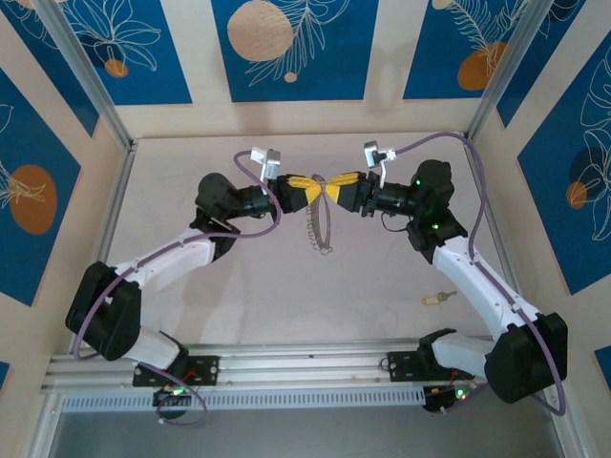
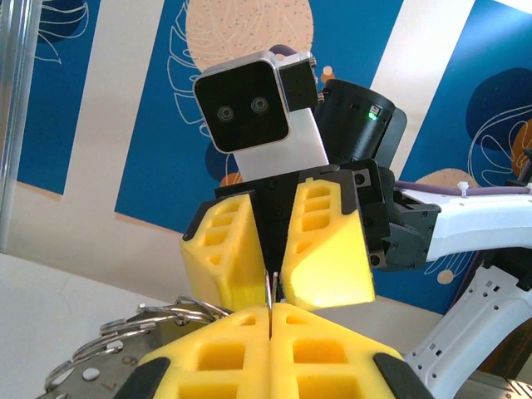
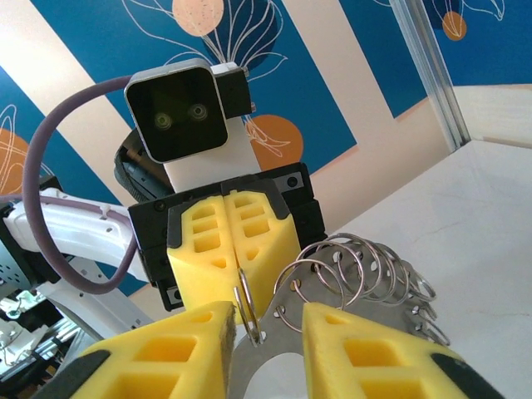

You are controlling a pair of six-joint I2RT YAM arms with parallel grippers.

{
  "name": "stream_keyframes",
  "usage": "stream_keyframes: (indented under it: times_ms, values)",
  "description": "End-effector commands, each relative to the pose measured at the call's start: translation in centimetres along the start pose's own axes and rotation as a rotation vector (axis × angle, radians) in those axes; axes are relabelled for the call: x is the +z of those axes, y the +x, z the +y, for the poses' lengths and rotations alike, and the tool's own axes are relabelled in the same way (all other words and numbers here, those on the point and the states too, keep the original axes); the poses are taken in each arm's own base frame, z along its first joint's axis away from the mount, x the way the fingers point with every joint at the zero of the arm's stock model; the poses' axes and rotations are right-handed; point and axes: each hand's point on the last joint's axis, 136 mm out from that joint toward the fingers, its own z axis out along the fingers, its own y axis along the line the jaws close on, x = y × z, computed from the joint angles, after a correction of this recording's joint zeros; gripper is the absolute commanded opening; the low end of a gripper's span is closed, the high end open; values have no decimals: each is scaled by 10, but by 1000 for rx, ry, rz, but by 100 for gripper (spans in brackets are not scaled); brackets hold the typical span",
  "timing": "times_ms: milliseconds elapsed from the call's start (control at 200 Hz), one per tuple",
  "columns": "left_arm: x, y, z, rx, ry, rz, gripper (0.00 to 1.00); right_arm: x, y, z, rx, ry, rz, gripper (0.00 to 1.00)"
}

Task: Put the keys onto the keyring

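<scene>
The left gripper (image 2: pixel 270 322) is pressing its yellow block-shaped fingers fully together on a thin wire loop of the keyring (image 1: pixel 322 229), a flat grey metal hoop with small split rings through holes along its rim. The keyring is hanging as one large flat hoop from where the two arms are meeting, above the middle of the desk (image 1: pixel 239 305); I cannot tell whether its lower end is touching the surface. The right gripper (image 3: pixel 266 337) is facing the left one tip to tip, its yellow fingers standing narrowly apart. One ring is sitting loose in the gap, and nothing is looking clamped there. The key (image 1: pixel 434 299), a tiny one with a yellow-orange head and a short pale shaft, is lying flat near the right edge of the desk, just beside the white forearm (image 1: pixel 473 277) of the right arm and well apart from both grippers and the rings. So the task is looking barely begun: the keyring is being held up and presented, but the key is not yet picked up, and threading it onto a ring is all left to do. The desk is showing as a pale, matte cream sheet, with a ribbed aluminium rail (image 1: pixel 305 358) running along its near edge under the arm bases. Cream walls (image 1: pixel 286 48) are closing it in, carrying blue panels with white leaf outlines and orange discs, and slim aluminium posts (image 1: pixel 86 76) are rising at the far corners.
</scene>
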Motion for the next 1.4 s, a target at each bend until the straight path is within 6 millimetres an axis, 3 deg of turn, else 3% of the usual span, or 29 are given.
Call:
stream_keyframes:
  times_ms: [0,150,255,450,515,635,785,1045,1395]
  values:
    - [3,-11,-14,62,47,-24,0,3,-4,7,-21,-24,-4,24]
    - [3,-10,-14,61,48,-22,0,4,-5,9,-26,-29,-4,14]
    - [3,-9,-14,57,49,-20,0,4,-5,9,-29,-29,-3,0]
    - [4,-5,-10,48,40,-5,0,2,-1,5,-37,-8,15,0]
    - [3,-3,-9,49,34,11,16,0,0,2,-46,8,23,0]
    - [0,-1,-9,71,23,55,33,-7,2,1,-69,25,46,0]
    - [-6,7,-8,107,-17,156,46,-13,6,1,-99,37,89,0]
    - [-14,25,-1,124,-50,327,50,-16,14,8,-122,-3,180,0]
    - [-15,16,4,98,-10,331,47,-15,16,11,-117,-32,209,0]
